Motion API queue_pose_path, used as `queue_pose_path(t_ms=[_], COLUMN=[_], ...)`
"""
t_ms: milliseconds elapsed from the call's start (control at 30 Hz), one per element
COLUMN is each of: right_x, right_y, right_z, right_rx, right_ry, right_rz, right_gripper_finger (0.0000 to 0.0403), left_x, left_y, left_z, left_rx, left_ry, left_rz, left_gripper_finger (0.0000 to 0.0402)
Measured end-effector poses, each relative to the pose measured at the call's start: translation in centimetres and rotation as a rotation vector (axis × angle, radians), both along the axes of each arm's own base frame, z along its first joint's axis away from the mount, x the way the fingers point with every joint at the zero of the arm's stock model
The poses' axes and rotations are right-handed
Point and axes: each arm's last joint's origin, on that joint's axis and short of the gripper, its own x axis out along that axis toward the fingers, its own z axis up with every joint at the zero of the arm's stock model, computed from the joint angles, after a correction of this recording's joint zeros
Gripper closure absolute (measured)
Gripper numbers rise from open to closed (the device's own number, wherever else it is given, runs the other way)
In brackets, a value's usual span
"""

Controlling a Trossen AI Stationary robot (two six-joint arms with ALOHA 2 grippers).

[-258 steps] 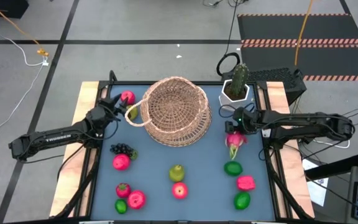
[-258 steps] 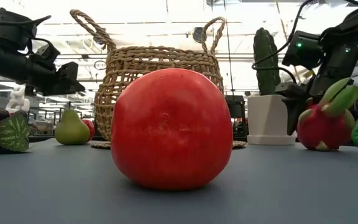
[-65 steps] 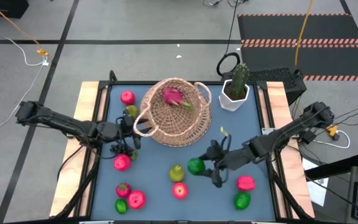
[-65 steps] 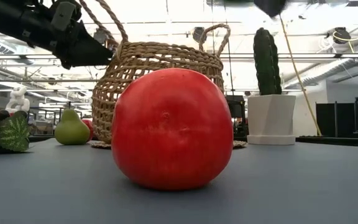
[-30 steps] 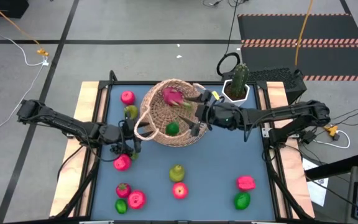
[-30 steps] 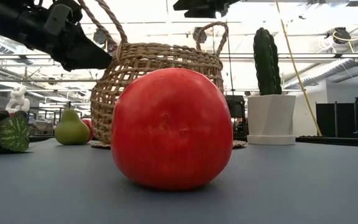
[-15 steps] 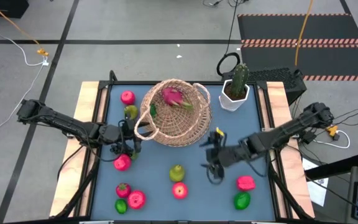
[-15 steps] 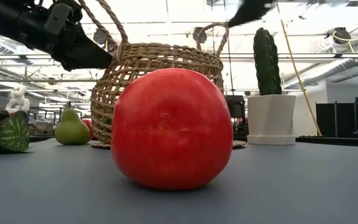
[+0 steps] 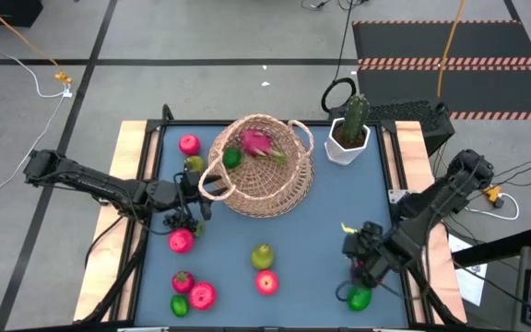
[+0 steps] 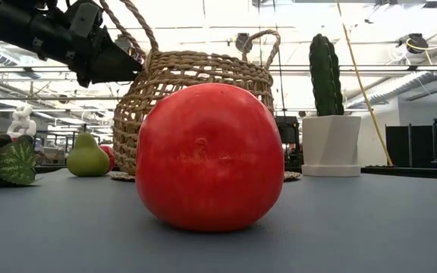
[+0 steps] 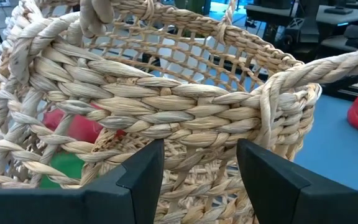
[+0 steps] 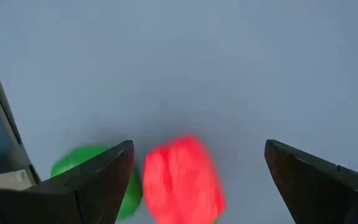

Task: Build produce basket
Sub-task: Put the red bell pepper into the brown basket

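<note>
The basket (image 9: 258, 167) stands at the far middle of the worktop (image 9: 321, 231), holding a pink dragon fruit (image 9: 256, 143) and a green lime (image 9: 232, 158). The left pincer (image 9: 190, 190) sits against its near-left loop handle (image 9: 212, 187), fingers (image 11: 143, 171) parted with the woven rim between them; whether they grip it I cannot tell.

The right pincer (image 9: 359, 266) hangs wide open and empty over the near-right corner, straddling a red fruit (image 12: 182, 180) with another lime (image 12: 95, 180) just beside it.

Several more fruits lie on the worktop.

Risks: closing off-centre could squirt the red fruit sideways or catch the lime too. If the left arm shifts, the basket could tip and spill its 2 fruits.
</note>
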Motion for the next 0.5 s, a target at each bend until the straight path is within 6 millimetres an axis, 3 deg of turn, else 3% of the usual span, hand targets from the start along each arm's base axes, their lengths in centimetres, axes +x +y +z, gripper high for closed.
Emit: queue_pose_path(t_ms=[333,500], right_x=[-2.6,-3.9], right_y=[1.9,2.3], right_z=[-0.1,-2.1], right_rx=[-0.012,-0.06], right_ry=[0.025,0.034], right_rz=[0.055,0.234], right_gripper_finger=[0.0046,0.0046], left_x=[0.0,-0.1], left_y=[0.0,0.0], left_z=[0.0,-0.2], left_rx=[-0.007,-0.014], left_ry=[-0.004,0.017], left_rz=[0.002,0.003], left_gripper_finger=[0.0197,0.0197])
